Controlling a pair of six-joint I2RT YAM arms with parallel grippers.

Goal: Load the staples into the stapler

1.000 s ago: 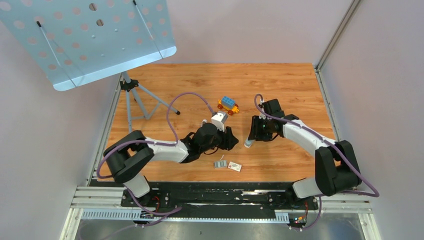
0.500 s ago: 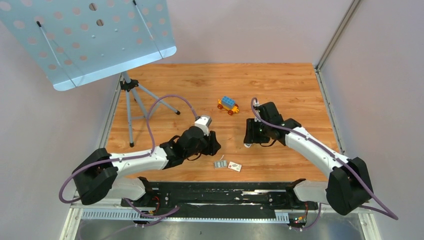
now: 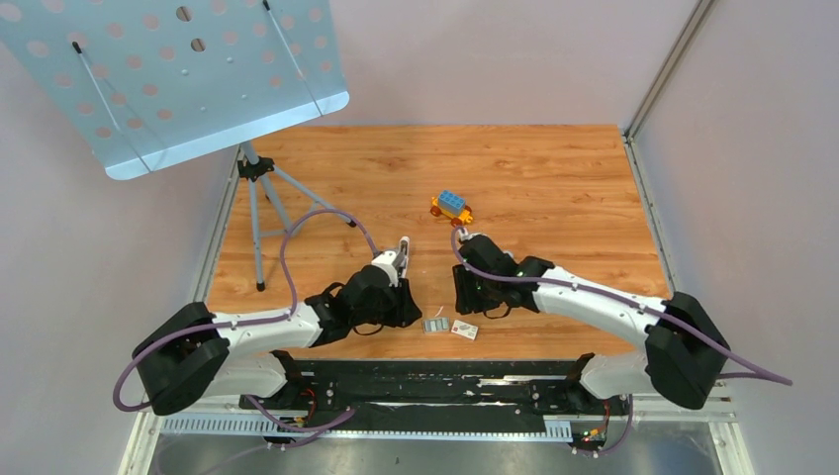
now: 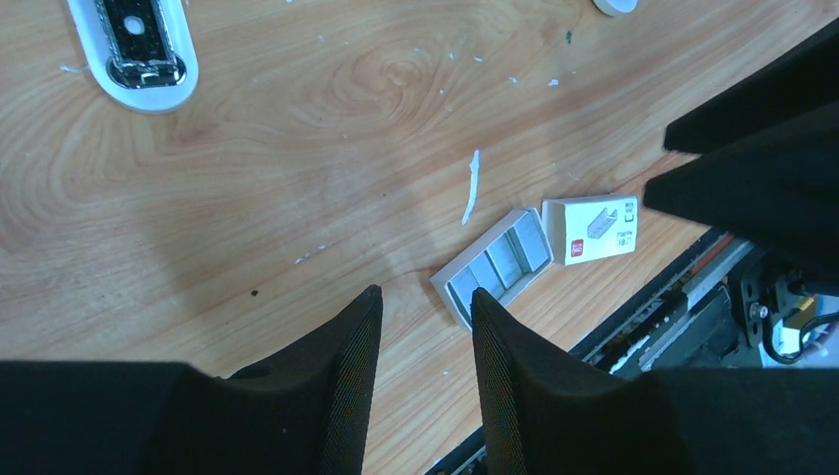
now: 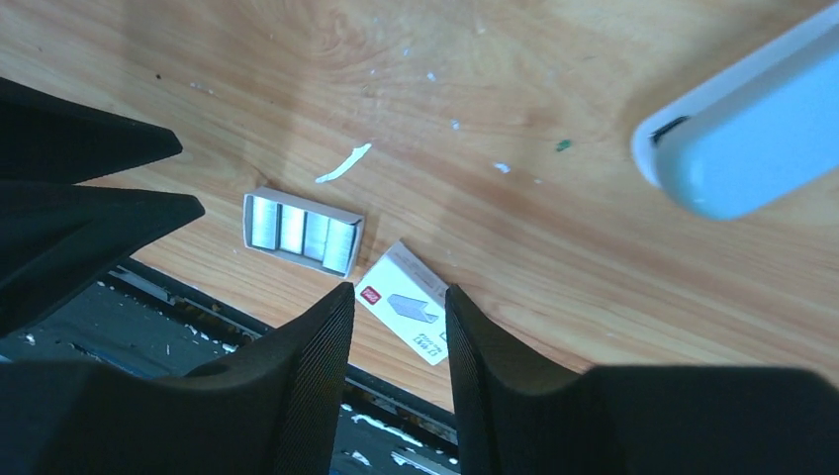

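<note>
Hovering over the staples point(image 4: 510, 255), which lie in an open tray point(image 4: 444, 287) by the table's point(image 4: 247, 148) near edge, both arms hang close. Empty, the left pincer point(image 4: 425, 297) and right pincer point(image 5: 398, 292) both gape, apparently lining up a pick.

Left gripper point(image 4: 425, 297) right by the staples point(image 4: 498, 265)
Jaws a bit apart, nothing between them; white box point(image 4: 592, 230) sits just beside the staples.

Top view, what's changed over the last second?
The left end effector and right end effector both drew back toward the near edge and to the left. They are now open and empty, just above the staples and white box. Staples, box and toy car stayed put.
</note>
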